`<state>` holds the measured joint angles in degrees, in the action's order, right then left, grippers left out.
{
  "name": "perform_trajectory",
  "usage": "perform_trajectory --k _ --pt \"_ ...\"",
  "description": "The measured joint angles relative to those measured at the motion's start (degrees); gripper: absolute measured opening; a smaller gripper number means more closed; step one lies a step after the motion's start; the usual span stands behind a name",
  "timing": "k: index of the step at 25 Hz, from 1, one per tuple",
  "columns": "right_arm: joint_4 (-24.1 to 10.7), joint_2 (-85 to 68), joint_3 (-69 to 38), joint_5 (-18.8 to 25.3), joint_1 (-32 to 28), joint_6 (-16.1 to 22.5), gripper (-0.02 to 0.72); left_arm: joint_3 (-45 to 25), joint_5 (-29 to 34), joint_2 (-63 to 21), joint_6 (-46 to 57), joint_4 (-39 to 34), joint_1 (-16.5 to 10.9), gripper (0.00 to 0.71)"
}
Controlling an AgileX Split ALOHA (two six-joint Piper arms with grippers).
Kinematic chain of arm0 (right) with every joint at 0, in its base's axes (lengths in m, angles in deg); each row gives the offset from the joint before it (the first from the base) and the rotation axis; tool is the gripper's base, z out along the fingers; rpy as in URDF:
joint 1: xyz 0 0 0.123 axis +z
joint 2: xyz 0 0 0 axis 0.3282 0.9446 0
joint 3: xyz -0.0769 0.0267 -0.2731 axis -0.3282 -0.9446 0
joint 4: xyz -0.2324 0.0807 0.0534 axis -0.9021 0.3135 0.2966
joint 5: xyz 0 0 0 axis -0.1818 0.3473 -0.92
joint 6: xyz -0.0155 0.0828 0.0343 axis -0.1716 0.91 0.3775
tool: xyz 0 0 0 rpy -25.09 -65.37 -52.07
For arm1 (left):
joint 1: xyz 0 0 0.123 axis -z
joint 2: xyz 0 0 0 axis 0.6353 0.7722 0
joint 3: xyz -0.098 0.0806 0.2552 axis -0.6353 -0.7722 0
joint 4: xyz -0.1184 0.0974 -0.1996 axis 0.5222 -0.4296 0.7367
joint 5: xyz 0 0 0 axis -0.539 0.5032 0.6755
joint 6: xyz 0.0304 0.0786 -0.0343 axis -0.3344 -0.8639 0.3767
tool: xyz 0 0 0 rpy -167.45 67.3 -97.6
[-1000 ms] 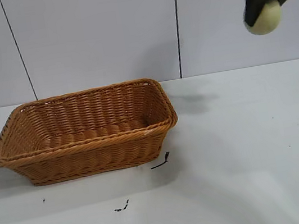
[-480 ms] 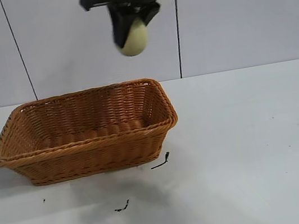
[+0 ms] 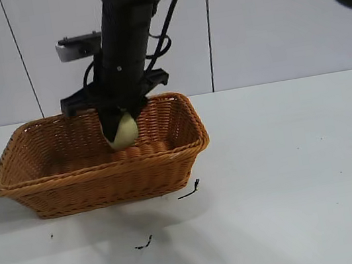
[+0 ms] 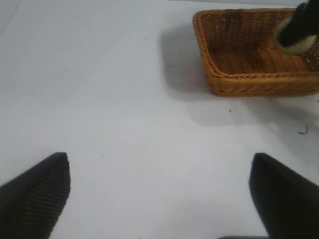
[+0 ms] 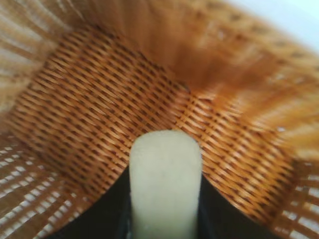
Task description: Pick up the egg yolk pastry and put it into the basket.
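Note:
The orange-brown wicker basket (image 3: 103,177) stands on the white table at the left. My right gripper (image 3: 121,130) reaches down into it from above and is shut on the pale yellow egg yolk pastry (image 3: 124,132), held just above the basket floor near its right half. In the right wrist view the pastry (image 5: 165,184) sits edge-on between the black fingers (image 5: 102,219), over the woven floor (image 5: 89,99). In the left wrist view the basket (image 4: 249,82) and the pastry (image 4: 299,44) show far off; my left gripper (image 4: 159,196) is open and empty over bare table.
Two small black scraps lie on the table in front of the basket, one by its right corner (image 3: 189,190) and one nearer the front (image 3: 143,244). A pale panelled wall stands behind the table.
My right arm has carried the pastry from high at the right, leftward over the basket, and then down into it. The basket has not moved.

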<state>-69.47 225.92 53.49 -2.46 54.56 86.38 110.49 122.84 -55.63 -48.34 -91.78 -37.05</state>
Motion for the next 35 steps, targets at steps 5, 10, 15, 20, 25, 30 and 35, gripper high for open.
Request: perform_trajectory --k 5,10,15,20,25,30,35 --pt "0.07 0.00 7.15 4.20 0.00 0.00 0.671 0.00 0.00 0.00 0.00 0.00 0.00 0.696" --pt "-0.10 -0.05 16.85 10.17 -1.12 0.41 0.692 0.00 0.00 0.00 0.00 0.00 0.00 0.696" --pt "-1.30 -0.10 21.13 12.82 -6.58 0.46 0.694 0.00 0.00 0.00 0.00 0.00 0.00 0.696" --pt "-2.22 -0.10 21.31 15.06 -15.44 0.35 0.694 0.00 0.00 0.00 0.00 0.00 0.00 0.696" --pt "-2.80 -0.10 21.31 15.40 -24.08 -0.82 0.694 0.00 0.00 0.00 0.00 0.00 0.00 0.696" --pt "-2.91 -0.10 21.31 15.41 -30.32 -1.33 0.694 0.00 0.00 0.00 0.00 0.00 0.00 0.696" --pt "-2.91 -0.77 20.36 15.46 -32.84 -1.33 0.694 0.00 0.00 0.00 0.00 0.00 0.00 0.696"
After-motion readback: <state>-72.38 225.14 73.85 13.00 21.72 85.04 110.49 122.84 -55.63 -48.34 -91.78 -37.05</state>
